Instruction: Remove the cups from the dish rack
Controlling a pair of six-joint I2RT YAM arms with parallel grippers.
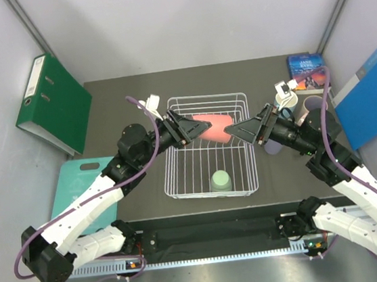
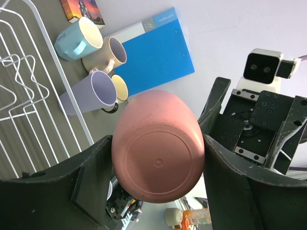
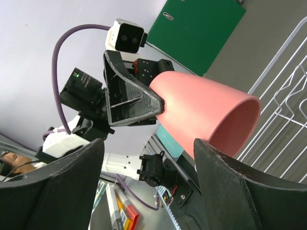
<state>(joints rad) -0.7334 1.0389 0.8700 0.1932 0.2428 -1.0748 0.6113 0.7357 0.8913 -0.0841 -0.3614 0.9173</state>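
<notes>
— What has your left pincer (image 1: 190,128) got?

— It's clamped on the pink cup (image 1: 214,128) near its base, over the dish rack (image 1: 204,97).

— And the right?

— My right pincer (image 1: 245,131) stands spread and empty, just across. The cup lies level, its long axis running pincer to pincer, mouth toward the right one. Beyond that pincer, lavender cup (image 2: 91,93), cream cup (image 2: 112,52) and light blue cup (image 2: 76,38) sit on the surface (image 1: 122,94); a sage green cup (image 1: 220,180) stands in the rack below.

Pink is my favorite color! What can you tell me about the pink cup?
The pink cup is smooth, matte and plastic-looking, with a round flat bottom and a wider open mouth; no handle shows. It lies sideways in the air above the dish rack, its bottom end squeezed by the left pincer, its mouth pointing toward the open right pincer.
</notes>
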